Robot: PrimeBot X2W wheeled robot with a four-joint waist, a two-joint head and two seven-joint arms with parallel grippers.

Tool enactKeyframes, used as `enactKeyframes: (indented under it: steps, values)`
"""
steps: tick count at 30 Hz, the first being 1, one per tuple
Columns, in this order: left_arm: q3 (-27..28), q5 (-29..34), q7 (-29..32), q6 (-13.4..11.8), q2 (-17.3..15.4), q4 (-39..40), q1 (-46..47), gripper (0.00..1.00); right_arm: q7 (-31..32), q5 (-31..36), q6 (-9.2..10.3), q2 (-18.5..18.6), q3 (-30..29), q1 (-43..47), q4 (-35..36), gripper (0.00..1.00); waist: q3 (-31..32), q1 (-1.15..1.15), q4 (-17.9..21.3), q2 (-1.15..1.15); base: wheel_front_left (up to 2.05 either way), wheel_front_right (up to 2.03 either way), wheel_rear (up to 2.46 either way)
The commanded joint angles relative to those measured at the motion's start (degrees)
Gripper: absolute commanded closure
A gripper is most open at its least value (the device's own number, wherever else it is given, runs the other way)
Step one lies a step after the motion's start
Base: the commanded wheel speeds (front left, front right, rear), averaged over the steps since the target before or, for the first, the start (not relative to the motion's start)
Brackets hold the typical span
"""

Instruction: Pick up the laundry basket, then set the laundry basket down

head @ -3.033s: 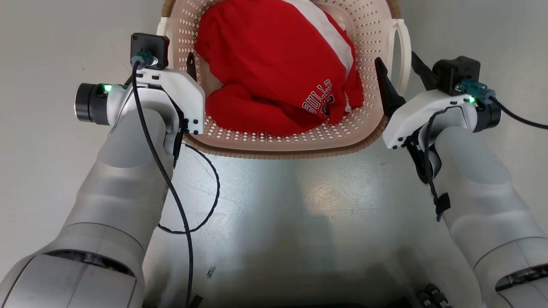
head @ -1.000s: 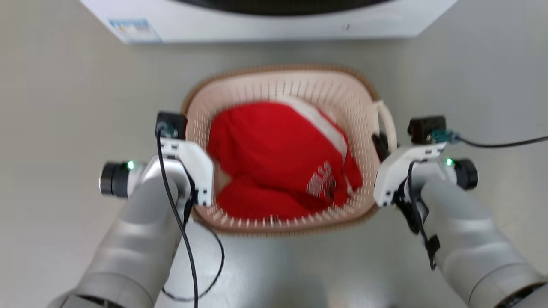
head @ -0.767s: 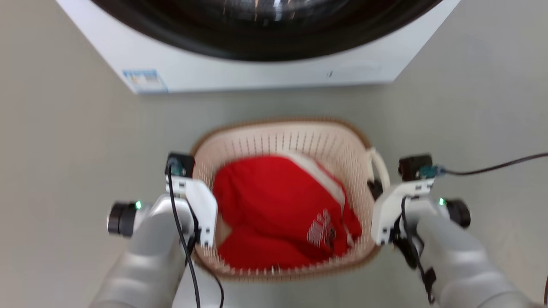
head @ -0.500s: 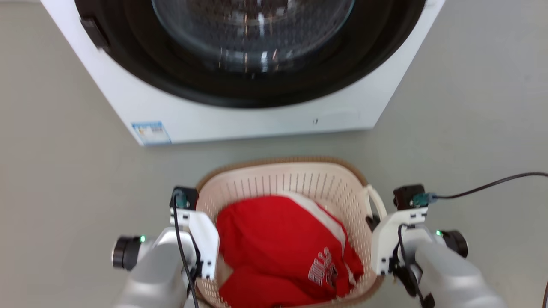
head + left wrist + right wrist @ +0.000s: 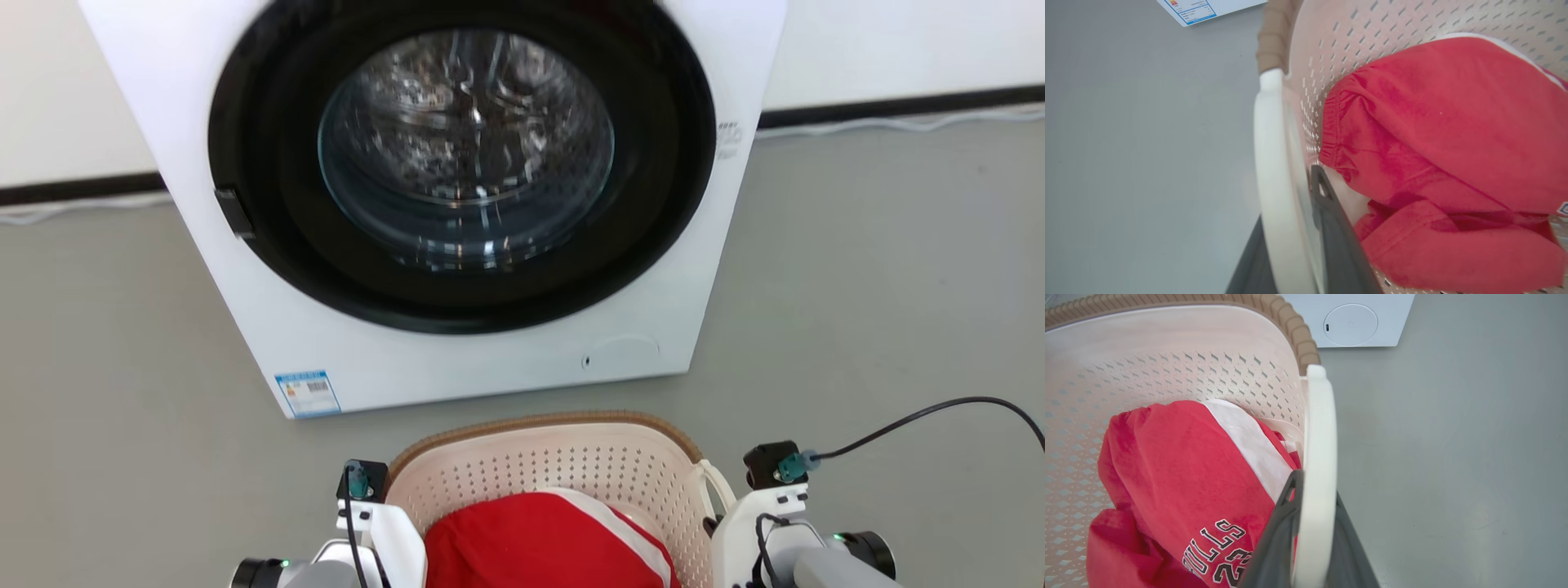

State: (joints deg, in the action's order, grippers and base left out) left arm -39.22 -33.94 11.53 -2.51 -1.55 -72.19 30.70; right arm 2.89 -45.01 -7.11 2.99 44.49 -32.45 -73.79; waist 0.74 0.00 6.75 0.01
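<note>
1. Grey floor (image 5: 882, 310), pale wall behind, and a white front-loading washing machine (image 5: 490, 367) dead ahead, its dark door ring shut around a glass porthole.
2. The laundry basket (image 5: 539, 465) sits bottom centre in the head view, just short of the washer's front. A red jersey (image 5: 539, 543) with a white stripe is heaped inside.
3. Left gripper (image 5: 1294, 228): fingers clamped on the basket's left handle (image 5: 1274, 163), one between the handle and the perforated wall, the other on the outer side.
4. Right gripper (image 5: 1316, 498): same story, fingers pinched shut across the right handle (image 5: 1319, 437).
5. The step in hand, by my reading, is the pick-up: both handles gripped, basket level before the washer. No view tells whether its base is clear of the floor.
6. The next move calls for both arms to go down together and evenly, so the basket lands flat. Only then should the fingers let go.
7. Writing: the jersey reads "ULLS" over "23" in black letters edged white, with anything before the U out of sight. A blue-edged sticker (image 5: 307, 394) sits low on the washer's left corner, its print too small to read.
</note>
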Motion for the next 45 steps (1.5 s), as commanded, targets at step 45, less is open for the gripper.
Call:
enactKeyframes:
  steps: [45]
  values:
    - [-10.81,-11.68,1.04,-1.33,-1.32,1.38,-0.01,1.0,-0.89,-3.85,-0.37,-0.12,4.07,-1.44,-0.05,1.0,3.52,0.0,-0.31,-0.01,0.0,0.0,0.0]
